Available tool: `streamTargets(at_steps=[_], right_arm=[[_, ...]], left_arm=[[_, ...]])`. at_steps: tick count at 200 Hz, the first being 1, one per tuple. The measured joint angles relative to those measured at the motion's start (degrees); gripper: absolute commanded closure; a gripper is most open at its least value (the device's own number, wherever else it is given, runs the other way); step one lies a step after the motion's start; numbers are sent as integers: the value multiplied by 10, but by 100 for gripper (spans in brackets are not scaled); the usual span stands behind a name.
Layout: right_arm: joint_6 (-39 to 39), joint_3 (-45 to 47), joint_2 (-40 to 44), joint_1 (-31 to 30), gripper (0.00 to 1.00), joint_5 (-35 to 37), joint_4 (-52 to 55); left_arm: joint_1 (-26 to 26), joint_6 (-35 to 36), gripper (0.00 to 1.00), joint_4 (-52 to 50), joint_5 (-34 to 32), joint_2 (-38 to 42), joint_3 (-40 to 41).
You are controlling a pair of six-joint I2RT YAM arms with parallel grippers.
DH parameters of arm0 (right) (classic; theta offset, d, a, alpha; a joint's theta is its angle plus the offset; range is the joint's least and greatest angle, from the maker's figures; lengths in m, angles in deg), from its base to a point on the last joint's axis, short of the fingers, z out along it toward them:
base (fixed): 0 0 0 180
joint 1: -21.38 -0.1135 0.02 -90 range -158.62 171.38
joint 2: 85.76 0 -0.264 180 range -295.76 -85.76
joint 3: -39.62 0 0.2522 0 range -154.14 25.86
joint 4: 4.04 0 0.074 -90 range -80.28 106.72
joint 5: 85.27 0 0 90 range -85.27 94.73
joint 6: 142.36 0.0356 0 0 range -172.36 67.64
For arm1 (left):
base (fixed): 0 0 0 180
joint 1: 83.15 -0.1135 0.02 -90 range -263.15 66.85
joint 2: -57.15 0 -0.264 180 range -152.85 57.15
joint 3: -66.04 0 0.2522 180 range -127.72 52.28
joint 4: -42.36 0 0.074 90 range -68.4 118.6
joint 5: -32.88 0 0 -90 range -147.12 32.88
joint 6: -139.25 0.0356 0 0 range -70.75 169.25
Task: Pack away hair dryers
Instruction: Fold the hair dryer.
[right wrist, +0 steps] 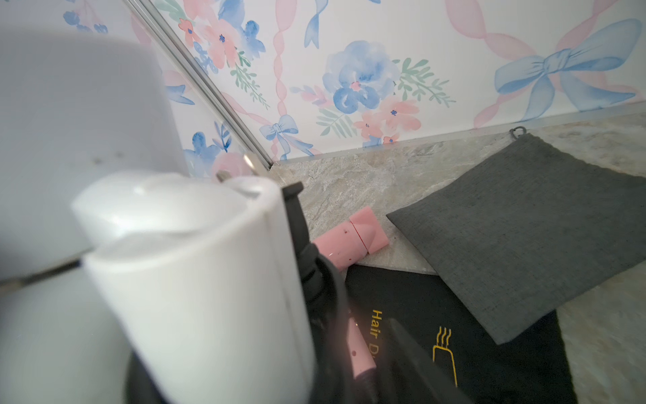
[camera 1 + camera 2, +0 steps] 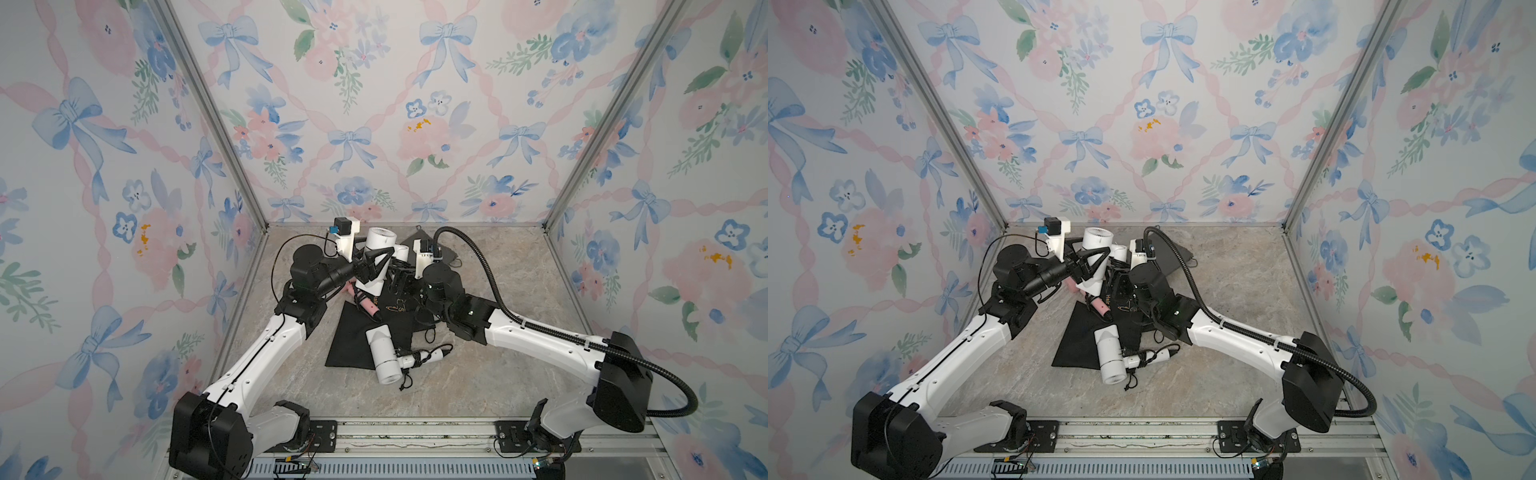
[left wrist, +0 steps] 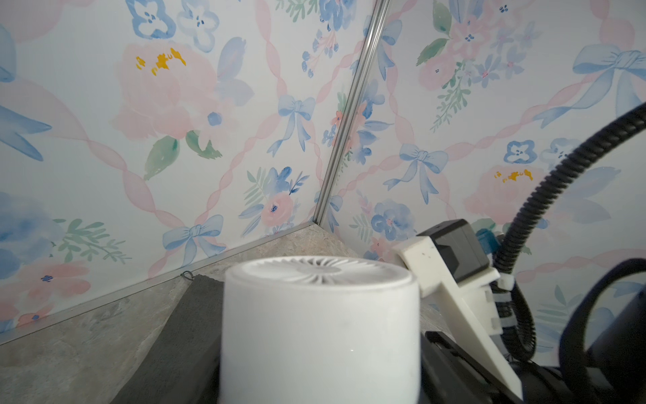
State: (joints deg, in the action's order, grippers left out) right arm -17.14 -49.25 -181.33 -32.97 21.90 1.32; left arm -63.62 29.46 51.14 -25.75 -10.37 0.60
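Left gripper (image 2: 380, 261) jaws are pinching the barrel of a white dryer (image 2: 380, 240), up off the table near the back wall. Right gripper (image 2: 399, 279) sits just beside its handle, and I can't tell how those jaws stand. Pink dryer (image 2: 368, 306) and the other white dryer (image 2: 384, 357) lie partly on the black pouch (image 2: 353, 343).

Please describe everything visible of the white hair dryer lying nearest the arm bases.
White hair dryer looks like smooth plastic: stubby barrel, grilled end toward the front, slim handle sideways with black cord bundled on it. It lies partly on the black pouch, partly on the table. Nothing else touches it.
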Motion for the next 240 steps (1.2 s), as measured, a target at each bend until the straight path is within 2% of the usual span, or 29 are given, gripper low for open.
streamTargets(at_steps=[82,133,180,215,240], right_arm=[[-57,11,55,-24,24,-3,31],[-88,82,120,-25,24,2,26],[-87,142,176,32,24,6,38],[-82,144,165,87,23,-21,48],[-75,142,127,106,24,-47,44]], left_arm=[[2,-3,81,-19,-19,-2,2],[7,-5,80,-46,-36,-14,1],[7,-5,80,-61,-41,-22,1],[7,-14,79,-61,-38,-27,1],[7,-20,79,-59,-33,-29,0]])
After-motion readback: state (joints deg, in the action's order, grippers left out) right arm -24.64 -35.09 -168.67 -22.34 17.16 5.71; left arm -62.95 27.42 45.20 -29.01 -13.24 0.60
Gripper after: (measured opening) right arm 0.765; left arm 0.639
